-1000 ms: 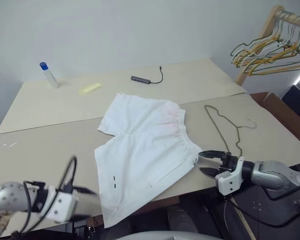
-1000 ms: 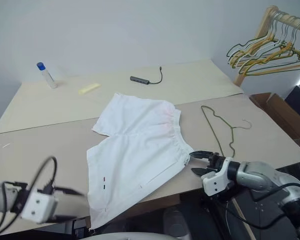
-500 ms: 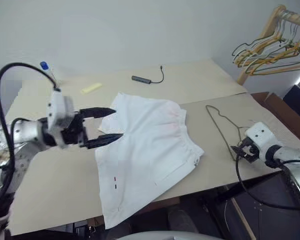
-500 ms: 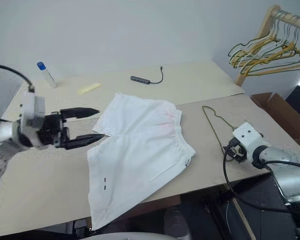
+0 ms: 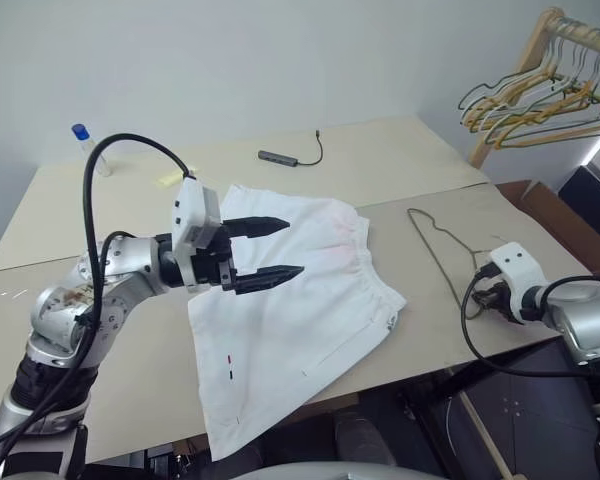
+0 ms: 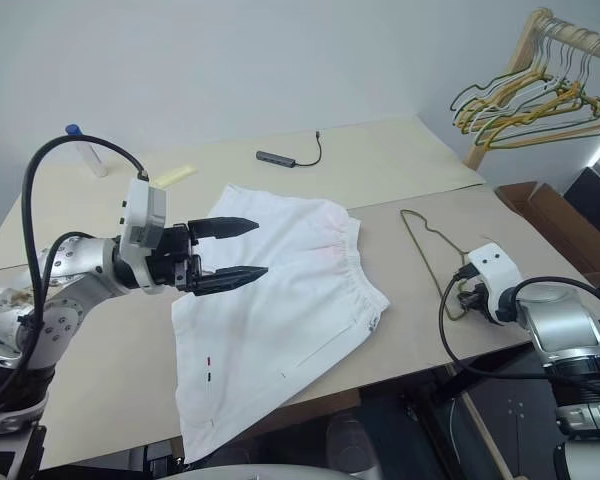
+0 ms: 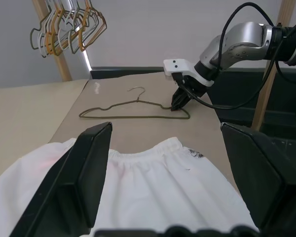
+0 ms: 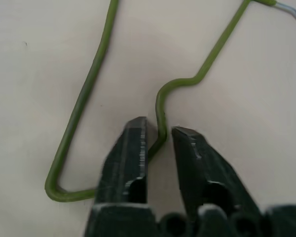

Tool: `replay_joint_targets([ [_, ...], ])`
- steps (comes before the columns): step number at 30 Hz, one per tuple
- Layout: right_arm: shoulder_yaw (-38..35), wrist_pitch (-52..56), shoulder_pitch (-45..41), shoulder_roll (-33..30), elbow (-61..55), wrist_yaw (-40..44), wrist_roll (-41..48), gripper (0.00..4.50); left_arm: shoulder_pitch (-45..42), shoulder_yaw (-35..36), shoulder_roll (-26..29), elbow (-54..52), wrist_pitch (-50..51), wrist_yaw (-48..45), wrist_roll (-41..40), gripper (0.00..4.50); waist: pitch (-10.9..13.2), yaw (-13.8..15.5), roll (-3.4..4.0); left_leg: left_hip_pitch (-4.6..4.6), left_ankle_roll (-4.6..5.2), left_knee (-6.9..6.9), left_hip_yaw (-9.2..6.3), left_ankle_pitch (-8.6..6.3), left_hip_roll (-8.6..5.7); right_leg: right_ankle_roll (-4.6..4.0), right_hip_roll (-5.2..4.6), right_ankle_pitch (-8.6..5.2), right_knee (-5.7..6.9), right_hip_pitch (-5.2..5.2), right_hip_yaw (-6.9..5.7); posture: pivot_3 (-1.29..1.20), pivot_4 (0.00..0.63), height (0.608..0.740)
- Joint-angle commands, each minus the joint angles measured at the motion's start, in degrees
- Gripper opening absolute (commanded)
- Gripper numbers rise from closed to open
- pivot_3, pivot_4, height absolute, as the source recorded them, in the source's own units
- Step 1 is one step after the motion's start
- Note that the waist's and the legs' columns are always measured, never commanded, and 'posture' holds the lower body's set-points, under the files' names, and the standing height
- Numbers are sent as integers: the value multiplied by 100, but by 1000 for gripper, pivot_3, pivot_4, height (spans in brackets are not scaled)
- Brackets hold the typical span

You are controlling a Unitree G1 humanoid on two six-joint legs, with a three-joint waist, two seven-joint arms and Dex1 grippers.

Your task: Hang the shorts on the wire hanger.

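The white shorts point(image 5: 300, 300) lie flat in the middle of the beige table point(image 5: 100, 340), with a faint pink stain near the waistband. My left gripper point(image 5: 293, 246) hovers open well above them, fingers level and pointing right; its wide-apart fingers point(image 7: 89, 173) frame the waistband in the left wrist view. The wire hanger point(image 5: 435, 245) lies flat to the right of the shorts, hook toward the table's right side. My right gripper point(image 5: 483, 298) tips down onto the hanger's near end, and its fingers point(image 8: 133, 148) are closing around the olive wire point(image 8: 160, 131).
A wooden rack with a bunch of yellow and dark hangers point(image 5: 540, 95) stands at the back right. A blue-capped bottle point(image 5: 85, 140), a yellow strip point(image 5: 170, 180) and a grey adapter with a cable point(image 5: 280, 157) lie at the back. A cardboard box point(image 5: 555, 215) sits beyond the table's right edge.
My left arm rose from the front left corner to above the shorts, fingers open. My right gripper moved from the waistband corner to the hanger's near end, tipped down and began closing around the wire.
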Motion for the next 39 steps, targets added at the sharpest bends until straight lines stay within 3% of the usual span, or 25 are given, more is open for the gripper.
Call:
replay_joint_targets([
  [1, -220, -37, -206, 69, -75, -296, -218, 26, -225, 46, -173, 30, -110, -5, 157, 3803, 0, -14, 0, 0, 0, 0, 1, 0, -1, 2, -2, 1, -1, 0, 1, -275, 0, 740],
  [4, -223, -759, -190, 91, -405, -830, -676, 26, -399, -8, -358, 193, -131, 17, 347, 3803, 0, -25, 1, -2, 0, 0, 1, -1, -2, 2, -3, 2, -2, -3, 1, -280, 0, 740],
  [9, 41, -3236, -59, -139, -790, -1894, -2035, 26, -899, -81, -736, 688, -198, 101, 689, 3803, -2, -82, 14, -31, -2, 0, 3, -2, -7, 6, -6, 3, 2, -36, 4, -292, 0, 740],
  [12, 446, -4845, 22, -630, -729, -2343, -3159, 26, -1209, -91, -868, 1039, -342, 60, 941, 3803, -4, -167, 16, -79, -2, 16, 2, -1, -7, -15, -5, 19, 12, -79, 4, -296, 0, 740],
  [15, 926, -6224, -73, -1211, -453, -2777, -4306, 26, -1596, -18, -921, 1457, -338, -7, 1029, 3803, -3, -210, 16, -87, 3, 32, 2, -6, -12, -27, -6, 29, 14, -86, 5, -298, 0, 740],
  [20, 1327, -7728, -788, -1450, 182, -3788, -5575, 26, -2299, -390, -648, 2229, -30, -550, 1406, 3803, -1, -356, 14, -85, 6, 43, 6, -7, -25, -18, -13, 32, 9, -82, 9, -300, 0, 740],
  [25, 1519, -8557, -1360, -1271, 494, -4078, -5996, 26, -2908, -1168, -438, 3035, 331, -1420, 1901, 3803, -1, -582, 16, -81, 7, 40, 5, -8, -28, -18, -9, 32, 11, -78, 9, -306, 0, 740],
  [33, 1367, -8791, -1790, -989, 510, -3964, -6124, 26, -3379, -2021, -922, 3978, 277, -1892, 2801, 3803, 0, -770, 15, -81, 11, 45, -1, -9, -29, -15, -14, 32, 15, -75, 11, -311, 0, 740],
  [39, 1229, -8573, -1911, -943, 506, -3962, -6184, 26, -3159, -2128, -924, 3721, 465, -2229, 2899, 3803, 0, -878, 14, -82, 14, 43, -4, -11, -27, -13, -13, 32, 15, -77, 11, -325, 0, 740],
])
